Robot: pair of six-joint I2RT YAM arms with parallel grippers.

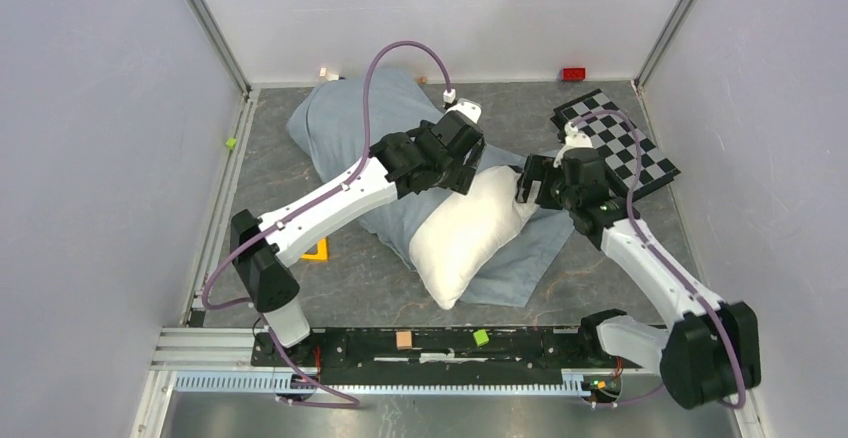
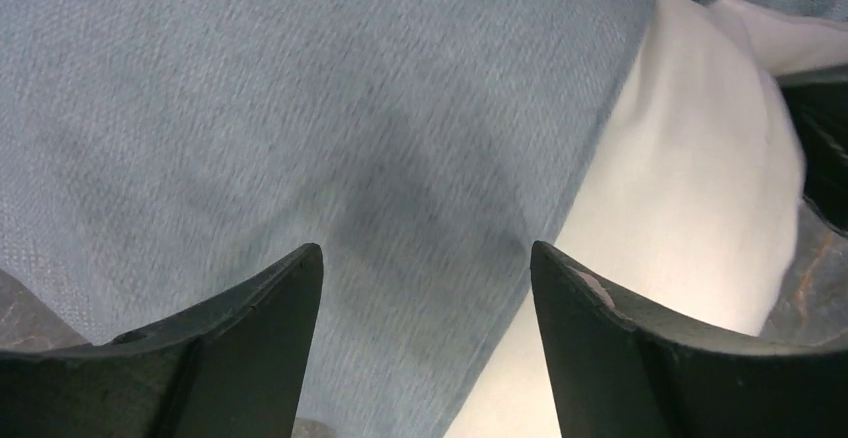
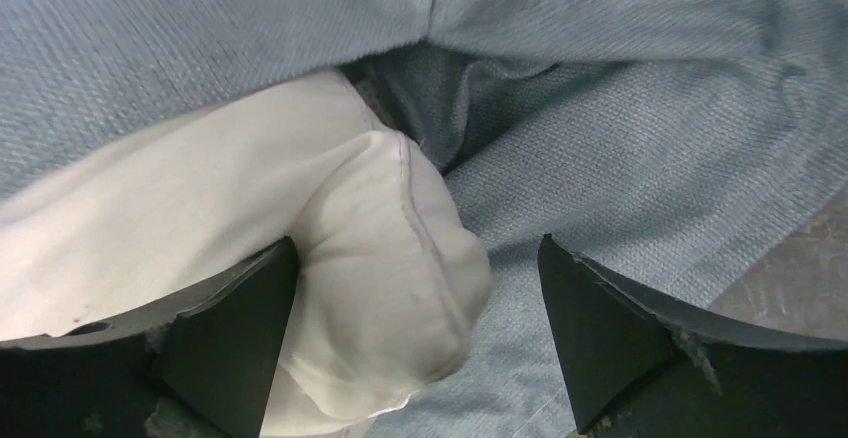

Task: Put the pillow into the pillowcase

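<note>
The white pillow (image 1: 465,233) lies slantwise on the blue-grey pillowcase (image 1: 350,123), its near end pointing at the table front. My left gripper (image 1: 470,166) is open over the pillow's far end. In the left wrist view its jaws stand apart above blue cloth (image 2: 300,108), with white pillow (image 2: 690,188) to the right. My right gripper (image 1: 527,180) is open at the pillow's far right corner. In the right wrist view that corner (image 3: 380,258) bulges between the spread jaws, blue cloth (image 3: 640,148) beneath and behind it.
A black-and-white checkered board (image 1: 620,143) lies at the back right beside my right arm. A red block (image 1: 574,73) and small pieces sit by the back wall. An orange piece (image 1: 317,250) lies under my left arm. Small blocks (image 1: 480,337) rest on the front rail.
</note>
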